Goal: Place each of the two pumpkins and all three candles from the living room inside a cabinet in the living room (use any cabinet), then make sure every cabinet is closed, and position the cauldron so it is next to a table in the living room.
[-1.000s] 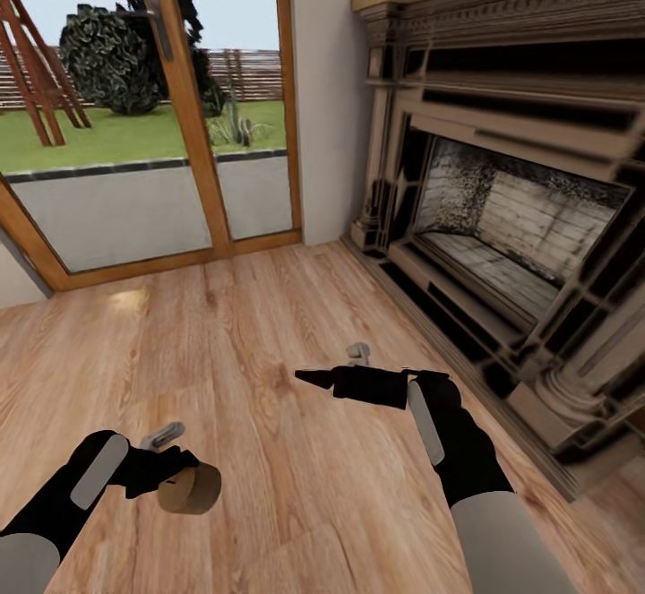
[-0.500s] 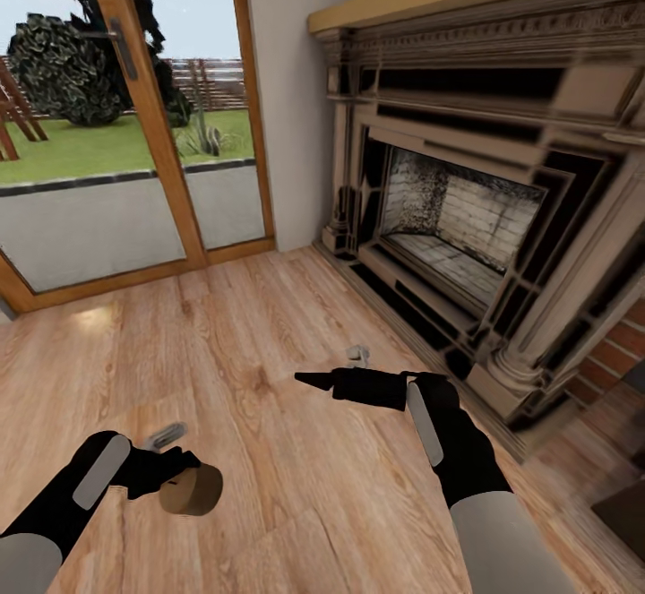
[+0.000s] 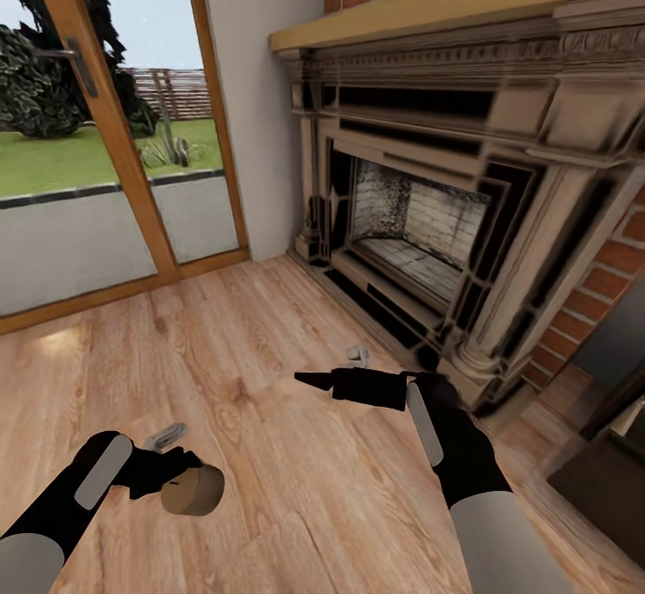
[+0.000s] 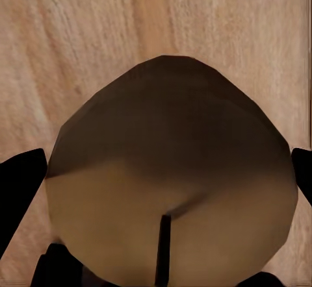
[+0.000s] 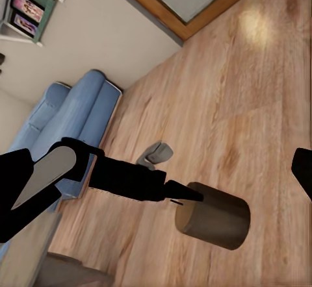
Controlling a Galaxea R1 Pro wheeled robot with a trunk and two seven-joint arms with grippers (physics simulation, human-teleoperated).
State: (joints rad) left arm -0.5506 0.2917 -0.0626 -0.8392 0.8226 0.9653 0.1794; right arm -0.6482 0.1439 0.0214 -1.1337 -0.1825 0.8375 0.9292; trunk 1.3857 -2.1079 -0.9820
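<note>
Now our view has swung to the right: the glass door (image 3: 90, 191) sits further toward the left edge than a second ago, and the fireplace (image 3: 421, 227) has slid toward the middle, with red brick and a dark corner newly showing at far right. Low on the left, our left gripper (image 3: 184, 477) is clamped on a candle (image 3: 193, 490), carried above the wooden floor (image 3: 269, 370) just as before; from the wrist its round face (image 4: 170, 176) lies between the dark fingers (image 4: 19, 189). Further right, our right gripper (image 3: 309, 379) points leftward, holding nothing, its jaws apart. From its wrist we see a blue sofa (image 5: 68, 121).
</note>
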